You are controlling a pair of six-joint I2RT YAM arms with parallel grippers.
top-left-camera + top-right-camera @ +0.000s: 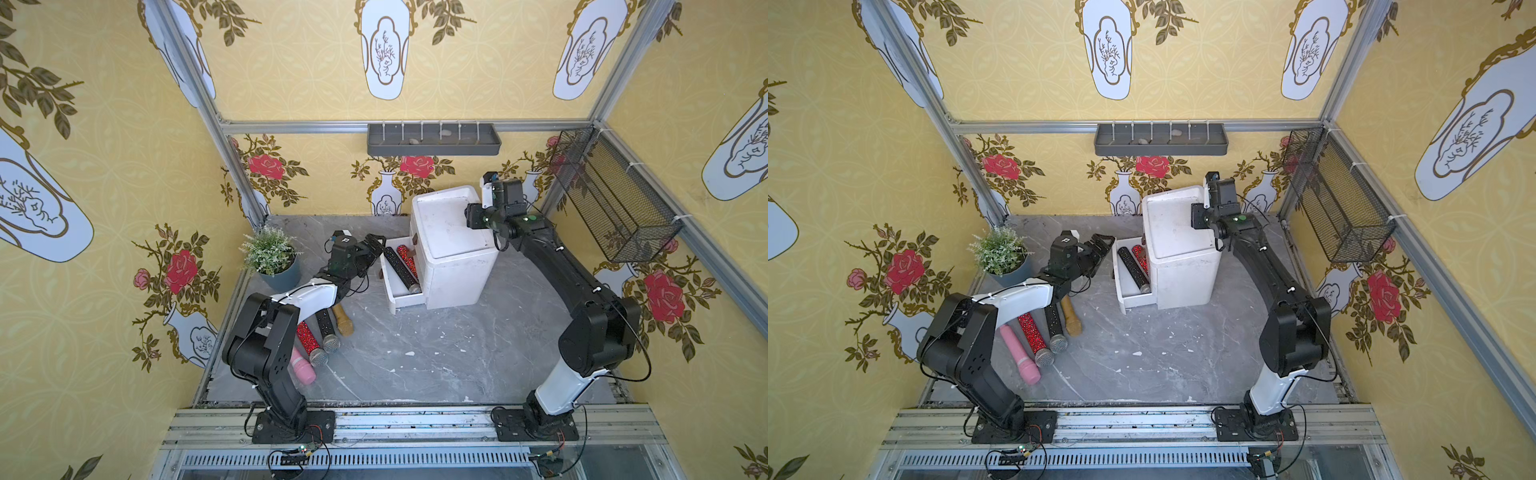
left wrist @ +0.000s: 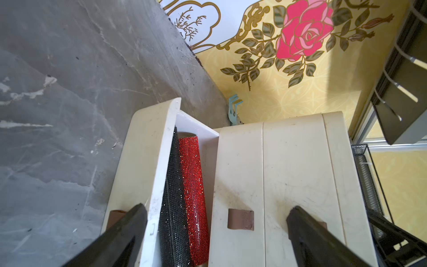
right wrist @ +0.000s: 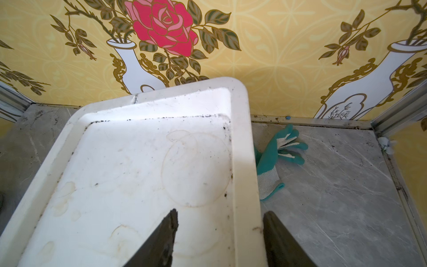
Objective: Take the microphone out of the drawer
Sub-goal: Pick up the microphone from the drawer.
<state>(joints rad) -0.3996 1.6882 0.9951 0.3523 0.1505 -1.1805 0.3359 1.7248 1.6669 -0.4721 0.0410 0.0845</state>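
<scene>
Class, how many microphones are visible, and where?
6. In the open white drawer: a black sequinned microphone and a red sequinned one. On the grey table beside the left arm: pink, red sequinned, black sequinned and gold microphones. More may be hidden.

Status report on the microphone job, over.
Left end effector open at pulled-out drawer. Right end effector open, straddling cabinet rim. Black microphone, red microphone in drawer, unobstructed.

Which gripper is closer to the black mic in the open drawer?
Left. The left gripper hangs open right beside the drawer holding the black microphone; the right gripper is across the cabinet, straddling its top edge.
</scene>
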